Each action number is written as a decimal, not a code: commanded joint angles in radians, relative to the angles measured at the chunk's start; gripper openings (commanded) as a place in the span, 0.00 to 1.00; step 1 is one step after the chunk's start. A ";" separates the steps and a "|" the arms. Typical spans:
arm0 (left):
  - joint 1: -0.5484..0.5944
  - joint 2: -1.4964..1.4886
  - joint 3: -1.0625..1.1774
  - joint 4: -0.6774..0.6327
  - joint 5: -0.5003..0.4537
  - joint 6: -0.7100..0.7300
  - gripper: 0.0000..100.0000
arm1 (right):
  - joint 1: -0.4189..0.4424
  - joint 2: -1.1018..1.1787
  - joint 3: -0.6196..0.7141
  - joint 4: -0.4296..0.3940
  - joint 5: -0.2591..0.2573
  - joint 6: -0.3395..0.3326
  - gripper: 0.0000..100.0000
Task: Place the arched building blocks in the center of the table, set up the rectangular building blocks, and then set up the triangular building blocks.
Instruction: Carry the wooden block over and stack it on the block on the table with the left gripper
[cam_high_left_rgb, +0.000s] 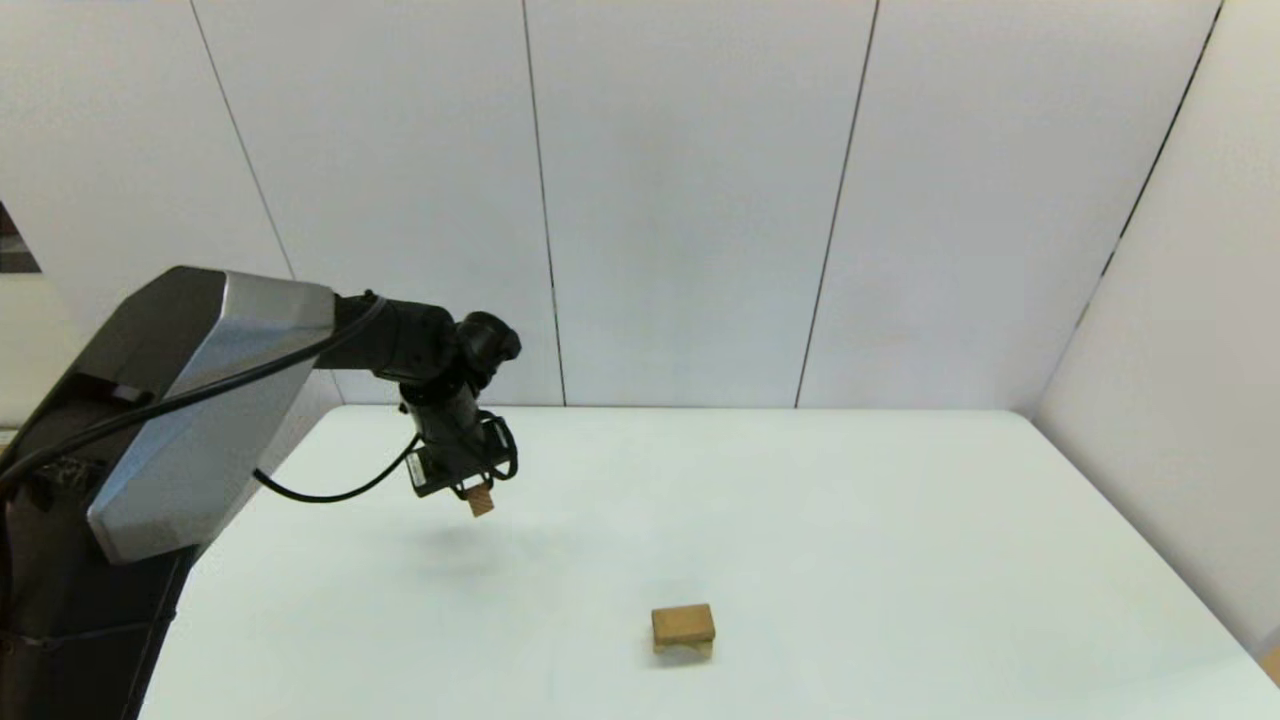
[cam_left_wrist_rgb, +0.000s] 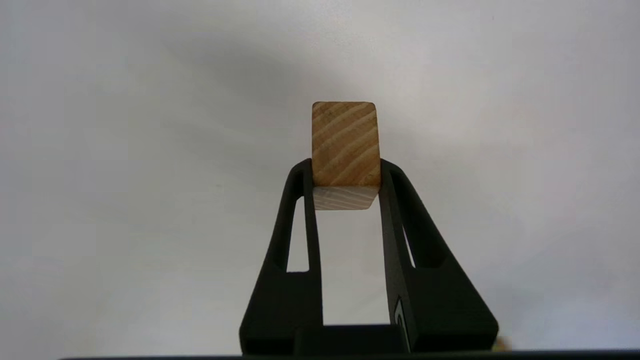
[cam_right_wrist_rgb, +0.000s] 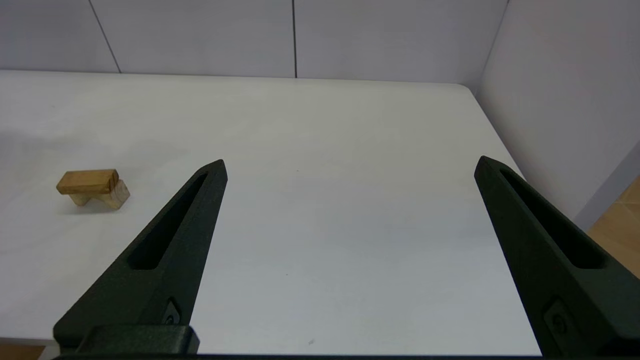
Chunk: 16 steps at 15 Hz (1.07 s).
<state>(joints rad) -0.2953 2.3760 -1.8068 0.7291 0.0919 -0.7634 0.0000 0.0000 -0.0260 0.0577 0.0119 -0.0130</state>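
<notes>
My left gripper (cam_high_left_rgb: 474, 492) hangs above the table (cam_high_left_rgb: 850, 520) at its back left, shut on the triangular block (cam_high_left_rgb: 482, 501). In the left wrist view the striped wedge (cam_left_wrist_rgb: 344, 142) sits pinched between the fingertips of that gripper (cam_left_wrist_rgb: 345, 167), well above the white top. Near the table's middle front, the rectangular block (cam_high_left_rgb: 683, 622) lies flat on top of the arched block (cam_high_left_rgb: 686, 650). From the right wrist view, the darker slab (cam_right_wrist_rgb: 87, 181) rests on the pale arch (cam_right_wrist_rgb: 111, 196), whose hollow faces down. My right gripper (cam_right_wrist_rgb: 350, 165) is open and empty, far from the stack.
Grey wall panels stand behind the table, and one closes its right side (cam_high_left_rgb: 1180, 400). The table's far right corner (cam_right_wrist_rgb: 462, 87) is rounded. My left arm's silver housing (cam_high_left_rgb: 200, 400) fills the left of the head view.
</notes>
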 joint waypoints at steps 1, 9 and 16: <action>0.038 -0.164 0.169 -0.099 -0.095 0.369 0.00 | 0.000 0.000 0.000 0.001 0.000 -0.001 1.00; 0.033 -0.299 0.449 -0.270 -0.232 1.228 0.00 | 0.000 0.000 0.000 0.001 0.000 -0.001 1.00; -0.085 -0.337 0.462 -0.237 -0.264 1.644 0.00 | 0.000 0.000 0.000 0.001 0.000 -0.001 1.00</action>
<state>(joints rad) -0.3251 2.0615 -1.3417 0.4728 -0.1664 0.8355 0.0000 0.0000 -0.0260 0.0577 0.0119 -0.0130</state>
